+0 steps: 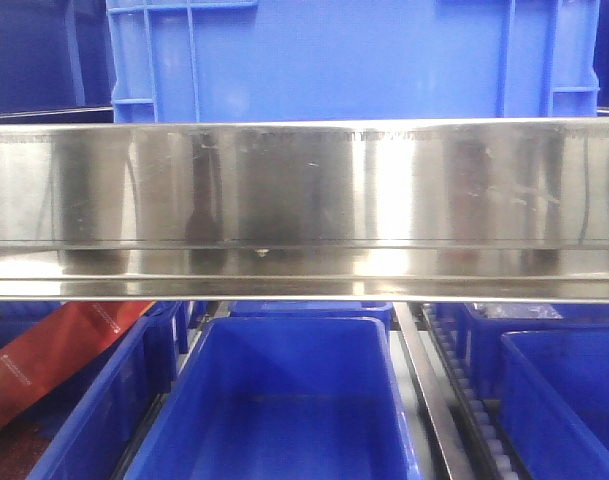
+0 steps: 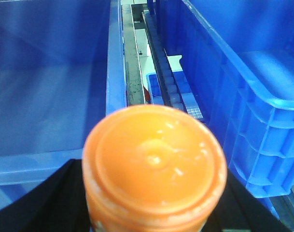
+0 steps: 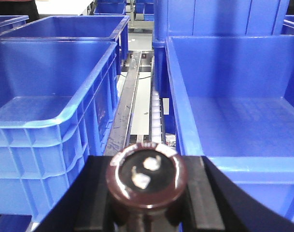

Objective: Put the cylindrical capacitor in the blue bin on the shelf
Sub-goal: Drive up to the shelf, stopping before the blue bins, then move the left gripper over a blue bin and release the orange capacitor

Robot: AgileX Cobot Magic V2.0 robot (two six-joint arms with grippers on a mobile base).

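Note:
The cylindrical capacitor (image 3: 147, 175), dark brown with two pale terminals on its end, sits between the black fingers (image 3: 96, 193) of my right gripper (image 3: 147, 181), which is shut on it. It hangs over the metal rail between two blue bins, one on the right (image 3: 178, 111) and one on the left (image 3: 50, 121). My left gripper (image 2: 154, 193) is shut on an orange cylinder (image 2: 154, 159), above a gap between blue bins. The shelf's shiny steel beam (image 1: 304, 200) crosses the front view, where neither gripper shows.
Below the beam stands an open blue bin (image 1: 214, 400), with more bins on either side and a roller track (image 1: 474, 400) to its right. A red-orange bag (image 1: 54, 350) lies in the left bin. A lighter blue crate (image 1: 344, 60) sits on the upper level.

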